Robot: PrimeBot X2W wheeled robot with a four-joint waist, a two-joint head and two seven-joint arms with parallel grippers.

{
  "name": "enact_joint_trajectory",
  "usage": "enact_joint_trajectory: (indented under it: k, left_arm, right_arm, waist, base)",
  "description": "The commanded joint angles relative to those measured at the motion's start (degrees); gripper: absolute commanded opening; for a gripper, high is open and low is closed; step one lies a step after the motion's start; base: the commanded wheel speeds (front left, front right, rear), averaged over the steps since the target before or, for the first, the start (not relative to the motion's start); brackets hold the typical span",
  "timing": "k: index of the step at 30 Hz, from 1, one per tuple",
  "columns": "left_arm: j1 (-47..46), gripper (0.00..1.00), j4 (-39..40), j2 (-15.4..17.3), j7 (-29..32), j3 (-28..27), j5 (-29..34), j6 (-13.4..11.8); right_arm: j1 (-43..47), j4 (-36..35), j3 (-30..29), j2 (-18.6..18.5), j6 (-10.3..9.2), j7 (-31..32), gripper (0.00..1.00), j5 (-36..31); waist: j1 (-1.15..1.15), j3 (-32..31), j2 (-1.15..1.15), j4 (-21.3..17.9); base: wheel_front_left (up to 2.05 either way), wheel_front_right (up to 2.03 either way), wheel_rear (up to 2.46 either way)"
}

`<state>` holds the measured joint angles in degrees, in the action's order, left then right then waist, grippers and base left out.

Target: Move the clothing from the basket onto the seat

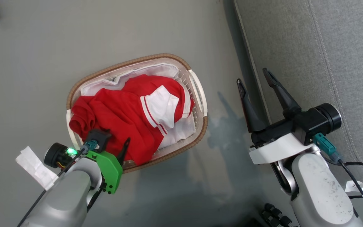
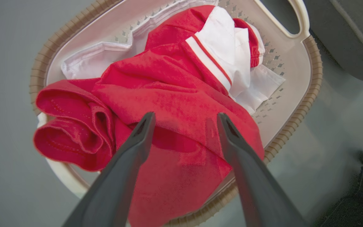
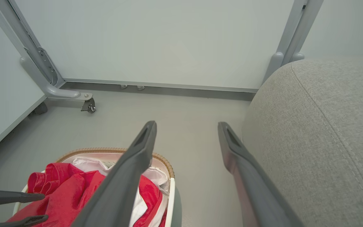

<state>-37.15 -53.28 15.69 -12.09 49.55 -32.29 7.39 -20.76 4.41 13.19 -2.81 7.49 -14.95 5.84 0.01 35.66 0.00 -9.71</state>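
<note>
- We find the clothing heaped in the basket, directly under the left gripper, its fingers spread, holding nothing.
- Right gripper, likewise spread, hangs by the seat; left is nearer.

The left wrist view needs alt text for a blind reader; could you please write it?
The left gripper, open, hovers over crumpled red clothing with white panels, heaped in a white basket with a brown rim. The basket stands on a grey floor beside the seat.
</note>
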Motion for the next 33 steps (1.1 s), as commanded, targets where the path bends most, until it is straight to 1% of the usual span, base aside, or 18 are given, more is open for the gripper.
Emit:
enact_joint_trajectory:
  k: [1, 5, 9, 13, 16, 24, 28, 33]
  left_arm:
    - [-2.14, 1.00, -1.02, 0.76, 0.12, 0.96, -0.56, 0.13]
    - [-3.46, 1.00, -4.16, 0.99, 0.64, 2.99, -2.72, 0.13]
    - [-4.88, 1.00, -8.28, 1.08, 2.96, 3.65, -5.03, 0.13]
    - [-6.50, 1.00, -10.32, 1.09, 2.26, 5.00, -5.24, 0.13]
    - [-7.91, 1.00, -11.67, 1.28, 1.42, 6.26, -4.44, 0.14]
    - [-11.68, 1.00, -14.95, 0.08, 1.36, 9.34, -3.00, 0.14]
    - [-13.63, 1.00, -16.16, -0.20, 0.58, 11.63, -0.52, 0.11]
    - [-15.78, 1.00, -17.92, 0.32, 0.97, 15.56, 3.36, -0.71]
  right_arm:
    - [-0.02, -0.26, 0.12, -0.17, 0.00, -0.33, 1.00, -0.44]
    - [-0.13, -0.22, 1.13, -0.18, 0.00, -0.33, 1.00, 1.09]
    - [-0.36, -0.69, 1.50, -0.18, 0.00, -0.33, 1.00, 1.62]
    - [-0.72, -1.10, 1.66, -0.20, 0.00, -0.33, 1.00, 1.92]
    - [-0.94, -1.46, 1.75, -0.20, -0.01, -0.33, 1.00, 2.12]
    - [-1.26, -2.34, 2.34, -0.19, 0.00, -0.33, 1.00, 2.54]
    - [-1.19, -2.86, 2.63, -0.19, 0.00, -0.33, 1.00, 2.89]
    - [-1.43, -3.09, 3.31, -0.19, 0.00, -0.33, 1.00, 3.94]
  waist:
    - [-0.01, 3.90, 0.00, -3.26]
    - [-0.01, 5.11, 0.00, -3.89]
    - [-0.01, 6.12, 0.00, -4.35]
    - [-0.01, 7.11, 0.00, -4.73]
    - [-0.01, 7.94, 0.00, -4.97]
    - [-0.01, 10.34, 0.00, -5.78]
    - [-0.01, 11.47, 0.00, -6.22]
    - [-0.01, 12.60, 0.00, -7.08]
  base:
    - [0.00, 0.00, 0.00]
    - [0.00, 0.00, 0.00]
    - [0.00, 0.00, 0.00]
    - [0.00, 0.00, 0.00]
    - [0.00, 0.00, 0.00]
    - [0.00, 0.00, 0.00]
    - [0.00, 0.00, 0.00]
    - [0.00, 0.00, 0.00]
